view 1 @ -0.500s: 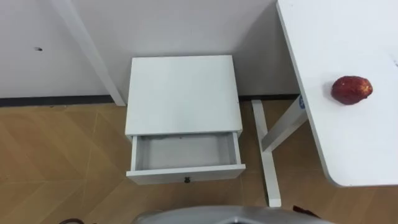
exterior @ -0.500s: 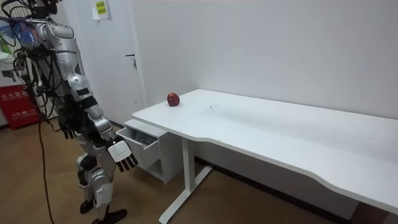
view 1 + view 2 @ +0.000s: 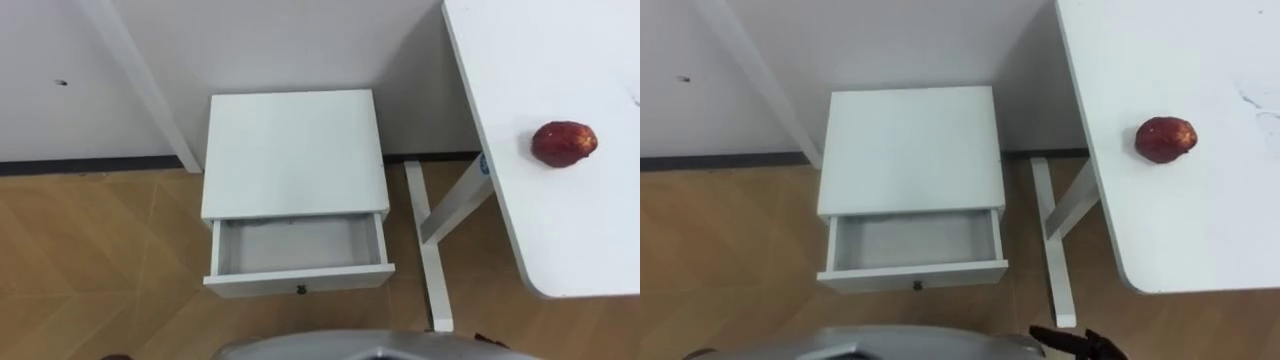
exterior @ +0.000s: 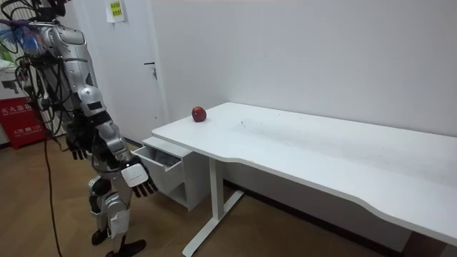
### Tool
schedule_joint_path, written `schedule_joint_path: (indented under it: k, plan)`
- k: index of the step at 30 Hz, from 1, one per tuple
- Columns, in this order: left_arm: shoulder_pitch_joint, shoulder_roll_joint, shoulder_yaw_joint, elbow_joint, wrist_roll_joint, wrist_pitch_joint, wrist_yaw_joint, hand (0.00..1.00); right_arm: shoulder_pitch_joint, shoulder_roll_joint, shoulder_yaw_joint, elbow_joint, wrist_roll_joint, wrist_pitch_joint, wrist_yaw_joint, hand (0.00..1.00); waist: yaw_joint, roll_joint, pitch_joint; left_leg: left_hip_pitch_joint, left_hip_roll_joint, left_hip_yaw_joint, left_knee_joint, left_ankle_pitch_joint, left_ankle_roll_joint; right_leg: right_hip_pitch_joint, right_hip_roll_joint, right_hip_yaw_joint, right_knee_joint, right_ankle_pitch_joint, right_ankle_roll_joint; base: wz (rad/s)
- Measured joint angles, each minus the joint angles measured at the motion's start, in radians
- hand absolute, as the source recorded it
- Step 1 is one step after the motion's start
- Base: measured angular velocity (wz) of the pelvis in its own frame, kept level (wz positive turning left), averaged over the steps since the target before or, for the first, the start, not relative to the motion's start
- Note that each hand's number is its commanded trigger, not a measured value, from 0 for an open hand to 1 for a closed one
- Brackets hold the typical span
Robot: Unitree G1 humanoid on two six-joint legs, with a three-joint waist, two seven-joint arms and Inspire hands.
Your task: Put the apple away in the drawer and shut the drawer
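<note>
- White paint is covering the cabinet [image 3: 293,150] we are standing before. Its back edge is meeting the wall [image 3: 280,45], and its drawer [image 3: 298,281] is hanging pulled out toward us, showing a bare grey bottom.
- Wooden floor [image 3: 100,260] is lying open to the left of the cabinet and in front of it, giving us room to move there.
- To the right of the cabinet, the table leg [image 3: 430,250] is standing just beside it and narrowing the gap on that side.
- Above and to the right of the cabinet, the white table [image 3: 560,230] is running its long edge toward us and ending in a rounded corner.
- We are seeing the apple [image 3: 564,143] resting on that table, to the right of the cabinet and well apart from the drawer, with neither hand touching it.
- Our right hand [image 4: 136,178] is hanging low in front of the cabinet, short of the drawer front, with its fingers loosely spread and holding nothing. Its dark fingertips [image 3: 1080,342] are peeking in at the bottom of the right eye view.
- Our left hand [image 4: 77,150] is hanging at the side farther from the cabinet, with its fingers relaxed and empty.
- Against half a second ago, the right hand is drifting slightly back from the cabinet, while the apple and the drawer are keeping their places.
</note>
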Motion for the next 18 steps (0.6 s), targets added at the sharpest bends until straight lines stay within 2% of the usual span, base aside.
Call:
schedule_joint_path:
  k: [2, 5, 8, 11, 18]
  plan:
    - [0.006, 0.0, 0.022, 0.003, -0.003, -0.002, 0.014, 0.0, 0.002, -0.001, -0.077, -0.004, 0.148, -0.001, -0.01, 0.0, -0.008, -0.001, -0.001, 0.014, 0.0, 0.002, -0.001, -0.001, -0.001, 0.011, 0.0, 0.006, -0.001, -0.001, 0.001, -0.05]
    - [0.013, 0.011, 0.036, 0.001, -0.003, -0.012, 0.019, 0.0, 0.01, -0.001, -0.204, -0.051, 0.497, -0.003, -0.036, 0.0, -0.042, 0.0, -0.0006, 0.018, 0.001, 0.005, 0.0, -0.002, -0.002, 0.011, -0.001, 0.007, 0.002, -0.008, 0.001, -0.01]
    - [0.007, 0.022, 0.039, -0.013, -0.003, -0.015, 0.02, 0.0, 0.012, -0.001, -0.296, -0.113, 0.67, -0.02, -0.078, 0.0, -0.054, 0.003, -0.0011, 0.017, 0.003, 0.016, 0.002, -0.002, -0.002, 0.003, -0.001, 0.016, 0.008, -0.01, 0.001, -0.09]
    - [0.004, 0.034, 0.038, -0.016, -0.02, -0.016, 0.02, 0.0, 0.015, -0.002, -0.341, -0.177, 0.802, -0.031, -0.118, 0.0, -0.056, -0.002, -0.0046, 0.02, 0.003, 0.026, 0.001, -0.002, -0.002, -0.003, -0.001, 0.029, 0.014, -0.01, 0.0, -0.11]
    - [0.007, 0.04, 0.062, -0.038, -0.016, -0.015, 0.02, 0.0, -0.023, -0.001, -0.367, -0.324, 0.9, -0.07, -0.213, 0.0, -0.056, -0.015, -0.008, 0.015, 0.002, 0.03, 0.001, -0.002, -0.002, -0.012, -0.003, 0.029, 0.02, -0.01, 0.0, -0.02]
